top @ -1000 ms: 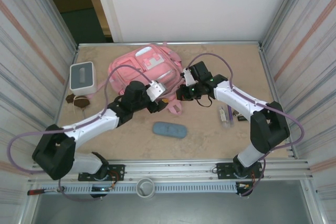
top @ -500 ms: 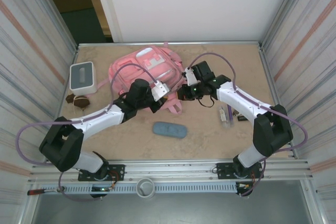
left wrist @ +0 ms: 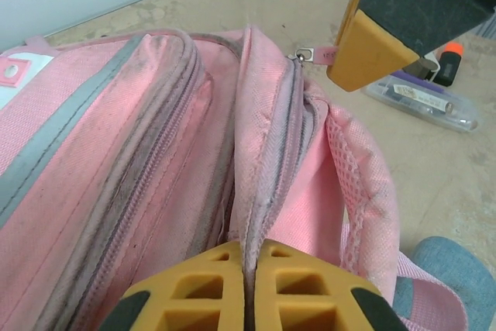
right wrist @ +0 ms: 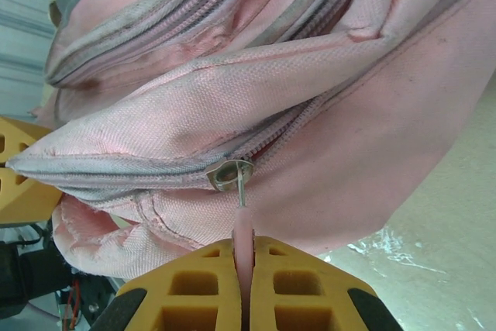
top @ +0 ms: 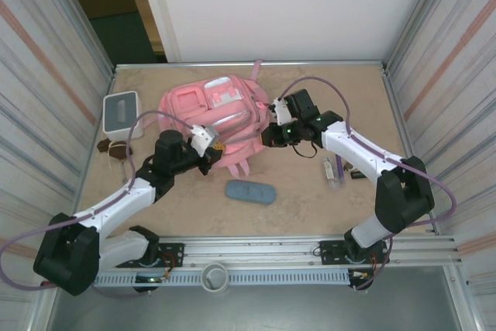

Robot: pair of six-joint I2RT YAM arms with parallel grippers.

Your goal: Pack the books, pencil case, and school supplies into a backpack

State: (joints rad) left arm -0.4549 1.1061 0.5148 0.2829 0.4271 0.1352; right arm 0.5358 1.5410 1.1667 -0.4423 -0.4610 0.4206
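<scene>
The pink backpack [top: 209, 110] lies at the back of the table, between my two grippers. My left gripper [top: 218, 147] is shut on the fabric edge beside its zipper [left wrist: 249, 222]. My right gripper [top: 267, 134] is shut on the pink zipper pull [right wrist: 244, 230], just below the metal slider [right wrist: 230, 174]. The blue-grey pencil case [top: 250, 191] lies in front of the backpack. The school supplies [top: 335, 170], a clear pen-like stick and a short black piece [top: 356, 176], lie on the right. The books are out of view.
A white box with a grey top [top: 120, 112] stands at the left, with small dark brown lumps [top: 116, 149] in front of it. Striped walls close in both sides. My right arm [top: 364, 156] reaches over the supplies.
My left gripper has shut on the backpack's zipper edge and drawn back to the left, pulling the bag with it. The right gripper has kept hold of the zipper pull.
</scene>
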